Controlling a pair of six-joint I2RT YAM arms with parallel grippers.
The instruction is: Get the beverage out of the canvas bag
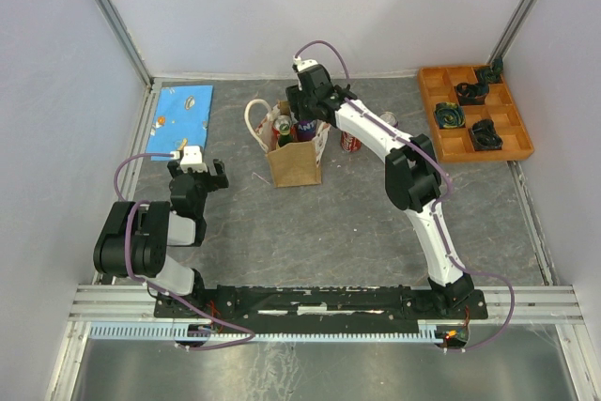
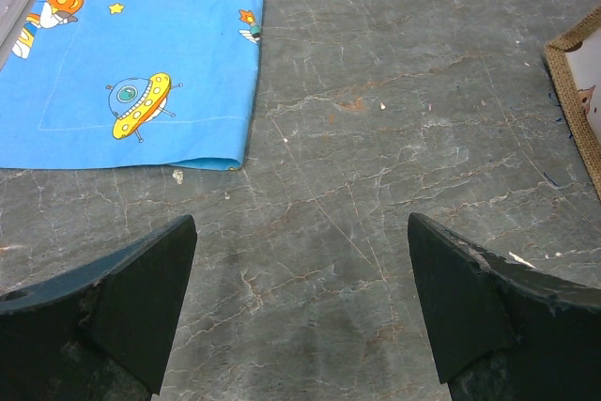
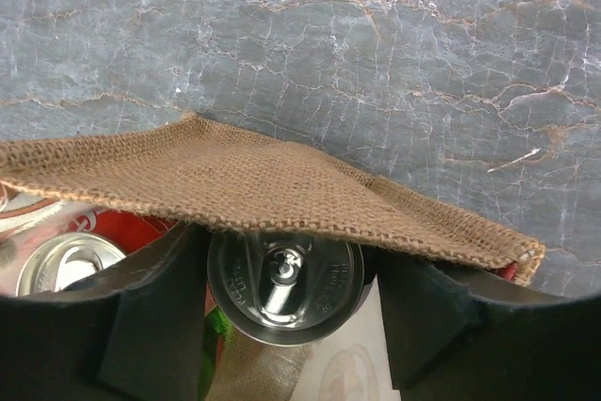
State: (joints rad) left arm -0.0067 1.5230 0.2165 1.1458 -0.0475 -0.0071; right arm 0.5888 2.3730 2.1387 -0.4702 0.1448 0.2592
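Closest to you in the right wrist view: the right gripper [image 3: 286, 255] is down in the mouth of the canvas bag [image 3: 244, 185], one finger on each side of a silver-topped beverage can [image 3: 285, 284]. The jaws are about half open and sit right against the can. I honestly can't tell if they're squeezing it or just flanking it, so don't assume you've got it.

The can stands upright with its lid facing the wrist, so its long axis runs straight up out of the bag, and I'd guess that's your exit line. Heads up, the burlap rim droops over the can's far edge.

There's a second can [image 3: 66, 260] beside it in the bag, to the left.

The left gripper [image 2: 300, 260] is wide open, holding nothing, over bare bench [image 2: 376, 91] near a blue spaceship cloth [image 2: 141, 53]. It's well away from the bag, so this is the right arm's job.
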